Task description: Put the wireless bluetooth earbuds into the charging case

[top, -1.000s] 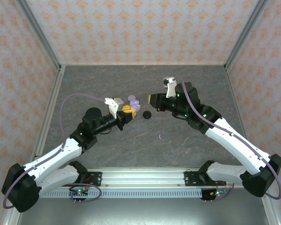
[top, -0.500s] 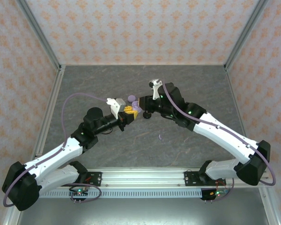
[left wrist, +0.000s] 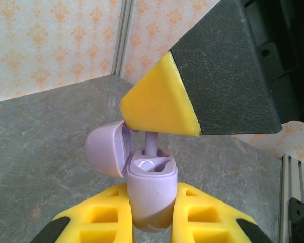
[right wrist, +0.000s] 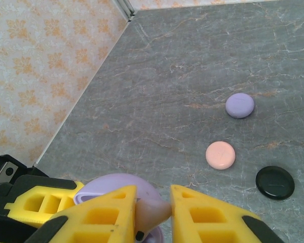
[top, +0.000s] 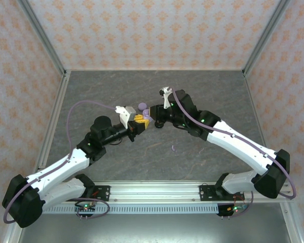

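Observation:
My left gripper (left wrist: 151, 215) is shut on a lavender charging case (left wrist: 151, 190), held upright with its lid (left wrist: 105, 149) hinged open to the left. My right gripper (right wrist: 153, 200) is shut on a pale lavender earbud (right wrist: 159, 212) and hovers right above the case. The earbud's stem (left wrist: 150, 142) reaches down into one of the case's wells. In the top view the two grippers meet at mid-table, left gripper (top: 141, 121) and right gripper (top: 153, 116), with the case (top: 146, 117) between them. A second tiny lavender earbud (top: 173, 148) lies loose on the table nearer the arms.
Three closed disc-shaped cases lie on the grey table (top: 202, 96): lavender (right wrist: 239, 105), pink (right wrist: 220, 155) and black (right wrist: 275, 183). Patterned walls and metal rails close in the table at the back and sides.
The right arm has swung left from mid-table to the case, bringing its earbud over the open wells. The left gripper and the case have stayed put.

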Controlling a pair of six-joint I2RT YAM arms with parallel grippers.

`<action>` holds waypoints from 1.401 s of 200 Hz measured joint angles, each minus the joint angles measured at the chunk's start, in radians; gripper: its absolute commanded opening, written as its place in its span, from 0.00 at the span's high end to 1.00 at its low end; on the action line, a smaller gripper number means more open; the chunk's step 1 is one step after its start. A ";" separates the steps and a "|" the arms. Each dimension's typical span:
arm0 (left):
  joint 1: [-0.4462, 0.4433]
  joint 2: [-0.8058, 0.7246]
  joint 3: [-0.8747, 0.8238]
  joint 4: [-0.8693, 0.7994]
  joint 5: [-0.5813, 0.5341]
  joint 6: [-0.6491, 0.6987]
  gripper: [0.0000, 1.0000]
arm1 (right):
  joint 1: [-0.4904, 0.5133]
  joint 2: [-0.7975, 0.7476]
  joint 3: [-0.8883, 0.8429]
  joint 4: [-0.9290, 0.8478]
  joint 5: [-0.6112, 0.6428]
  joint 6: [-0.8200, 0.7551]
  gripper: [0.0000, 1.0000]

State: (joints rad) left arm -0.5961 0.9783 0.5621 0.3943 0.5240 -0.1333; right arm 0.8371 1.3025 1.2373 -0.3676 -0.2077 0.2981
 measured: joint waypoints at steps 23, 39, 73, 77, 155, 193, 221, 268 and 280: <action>0.000 0.000 0.000 0.000 0.000 0.000 0.98 | 0.000 0.000 0.001 -0.002 0.000 0.000 0.78; 0.000 0.000 0.000 0.000 0.000 0.000 0.98 | 0.000 -0.002 0.001 -0.003 0.000 0.000 0.78; 0.000 0.000 0.000 0.000 0.000 0.000 0.98 | 0.000 -0.010 0.001 -0.003 -0.002 0.001 0.78; 0.000 0.000 0.000 0.000 0.000 0.000 0.98 | 0.000 -0.011 0.001 -0.004 -0.002 0.001 0.78; 0.000 0.000 0.000 0.000 0.000 0.000 0.98 | 0.000 -0.024 0.001 -0.007 -0.021 0.009 0.78; 0.000 0.000 0.000 0.000 0.000 0.000 0.98 | 0.000 -0.024 0.001 -0.007 -0.032 0.016 0.78; 0.000 0.000 0.000 0.000 0.000 0.000 0.98 | 0.000 -0.020 0.001 -0.007 -0.039 0.019 0.78; 0.000 0.000 0.000 0.000 0.000 0.000 0.98 | 0.000 -0.007 0.001 -0.013 -0.056 0.021 0.78; 0.000 0.000 0.000 0.000 0.000 0.000 0.98 | 0.000 -0.003 0.001 -0.015 -0.060 0.024 0.76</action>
State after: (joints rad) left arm -0.5961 0.9783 0.5621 0.3943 0.5240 -0.1329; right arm 0.8375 1.2991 1.2385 -0.3828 -0.2672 0.3218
